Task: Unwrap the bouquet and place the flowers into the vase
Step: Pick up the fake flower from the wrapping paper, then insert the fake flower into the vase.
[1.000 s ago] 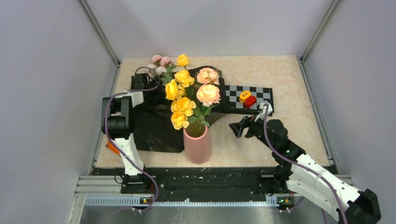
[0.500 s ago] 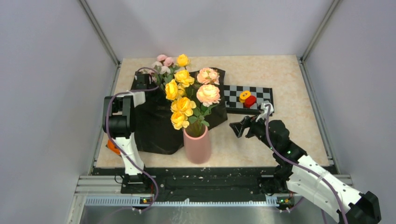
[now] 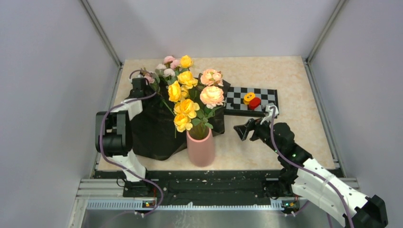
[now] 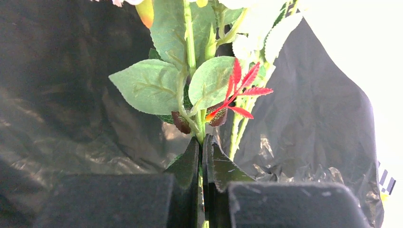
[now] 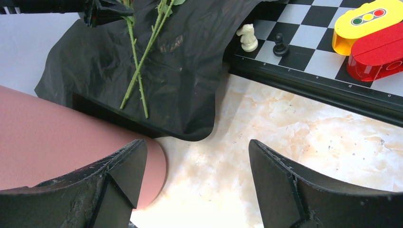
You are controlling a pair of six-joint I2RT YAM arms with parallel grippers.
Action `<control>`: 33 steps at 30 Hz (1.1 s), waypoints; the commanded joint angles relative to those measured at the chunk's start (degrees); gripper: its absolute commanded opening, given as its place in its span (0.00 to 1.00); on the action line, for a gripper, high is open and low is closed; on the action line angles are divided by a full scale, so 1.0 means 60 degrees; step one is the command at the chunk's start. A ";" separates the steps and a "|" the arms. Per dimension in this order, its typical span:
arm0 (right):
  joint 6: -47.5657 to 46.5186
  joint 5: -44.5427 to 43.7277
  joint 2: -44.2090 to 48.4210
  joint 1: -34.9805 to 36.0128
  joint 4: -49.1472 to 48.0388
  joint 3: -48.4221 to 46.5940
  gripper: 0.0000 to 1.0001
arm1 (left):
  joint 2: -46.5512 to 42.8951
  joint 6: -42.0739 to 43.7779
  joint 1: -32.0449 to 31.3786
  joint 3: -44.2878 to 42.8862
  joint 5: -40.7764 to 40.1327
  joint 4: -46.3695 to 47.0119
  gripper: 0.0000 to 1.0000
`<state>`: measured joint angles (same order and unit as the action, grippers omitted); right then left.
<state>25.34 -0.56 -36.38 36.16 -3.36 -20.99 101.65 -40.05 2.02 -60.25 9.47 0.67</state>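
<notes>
Fingers (image 4: 189,161) of the left gripper (image 4: 203,147) are pressed tightly together on a thin green stem (image 4: 189,42). The stem rises straight up from between the tips into broad green leaves (image 4: 149,85) and a small red leaf sprig (image 4: 240,92). Crinkled black wrapping paper (image 4: 71,104) fills the background on both sides of it. The top of this wrist view is washed out, so the bloom on this stem may be pink or yellow.

From overhead, this gripper sits at the back left of the marble-patterned table (image 3: 294,133), above the opened paper. A spray of small pink blooms (image 3: 165,64) stands just to its right.

The pink vase (image 3: 201,149) stands upright near the front centre, at the paper's front right edge. It already holds yellow and peach flowers (image 3: 190,107), well apart from the pinched stem.

The right gripper (image 5: 197,145) hangs low over bare table just right of the vase. Its two fingers are spread wide with nothing between them. In its wrist view the vase lies beside its left finger, and two bare green stem ends (image 5: 135,61) cross in front of the paper beyond.

A chessboard (image 5: 313,38) lies further back. It carries a white knight (image 5: 248,37), a black pawn (image 5: 280,45), a yellow block (image 5: 368,21) and a red block (image 5: 378,57).
</notes>
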 commanded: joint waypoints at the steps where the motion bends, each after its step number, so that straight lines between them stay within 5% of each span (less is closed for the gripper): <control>1: 0.0084 0.0007 0.0143 -0.0094 -0.0232 0.0057 0.80 | -0.1060 0.0168 0.0051 0.0424 -0.0237 0.0522 0.00; 19: 0.0032 -0.0010 0.0479 -0.0094 -0.0298 0.0202 0.80 | -0.5513 0.1313 0.0101 0.2585 -0.3087 0.1772 0.00; 33: -0.0630 -0.0658 0.0375 -0.0095 0.0111 -0.0421 0.86 | -0.8419 0.1415 0.0201 0.0919 -0.1873 0.0135 0.00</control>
<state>23.68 -1.93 -34.15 36.16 -2.94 -19.62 56.55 -32.82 2.98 -47.92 -5.76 3.75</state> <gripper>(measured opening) 0.842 0.031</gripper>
